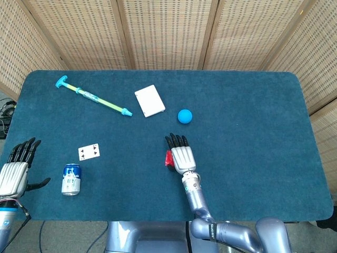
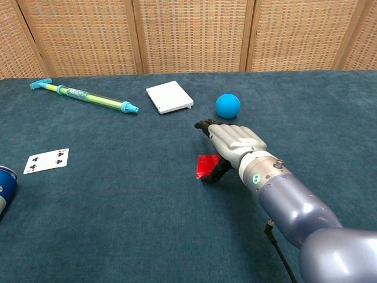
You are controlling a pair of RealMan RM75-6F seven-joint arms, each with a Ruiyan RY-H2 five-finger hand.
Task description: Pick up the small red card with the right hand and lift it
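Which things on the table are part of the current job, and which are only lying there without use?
Part of the job:
red card, lying flat on the table
right hand, at the card but not holding it

Only lying there:
blue ball
white box
toy pump
playing card
can
left hand, holding nothing

Small red card [image 2: 206,165] flat on table.
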